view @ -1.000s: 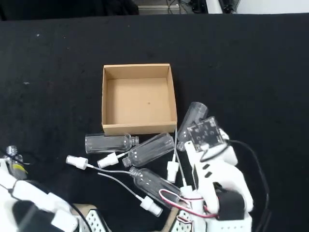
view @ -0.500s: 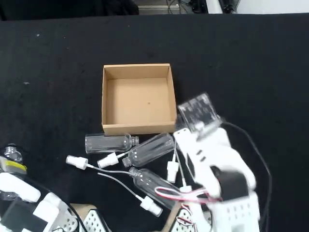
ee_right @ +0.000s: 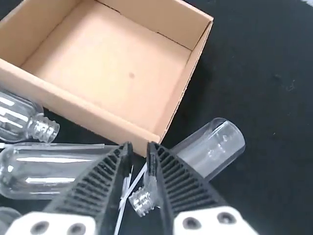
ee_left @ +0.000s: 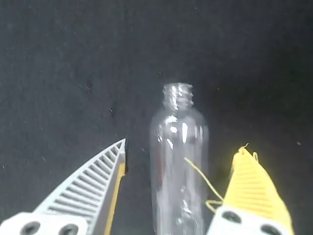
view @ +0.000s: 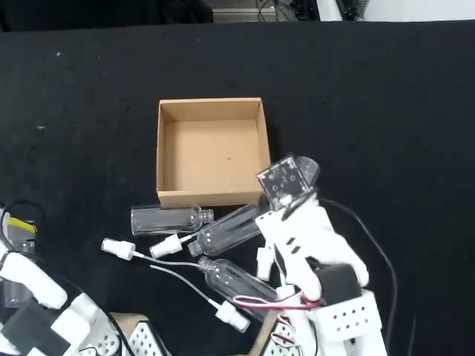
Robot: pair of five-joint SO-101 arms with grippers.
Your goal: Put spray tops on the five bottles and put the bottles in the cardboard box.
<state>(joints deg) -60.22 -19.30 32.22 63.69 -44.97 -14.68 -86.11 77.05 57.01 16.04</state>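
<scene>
1. The cardboard box sits open-topped near the middle of the black table, with a bare floor inside.
2. Just off its near wall, at 7 o'clock, a short bottle lies flat with its bare neck toward 3 o'clock. A slanted bottle lies at 6 o'clock of the box. A lower bottle lies just beyond it, toward the table's 6 o'clock edge.
3. The leftmost spray top and the 2nd spray top lie near each other at 8 o'clock of the slanted bottle. The 3rd spray top lies at 6 o'clock of the lower bottle. The 4th spray top lies against the right arm.
4. The right gripper hangs at the box's 5 o'clock corner, its jaws drawn nearly together with nothing in them. A corner bottle lies just beside it, neck bare.
5. At the table's 8 o'clock edge the left gripper is spread wide around a 5th bottle, neither finger touching it. From here I can't tell whether that bottle stands or lies.
</scene>
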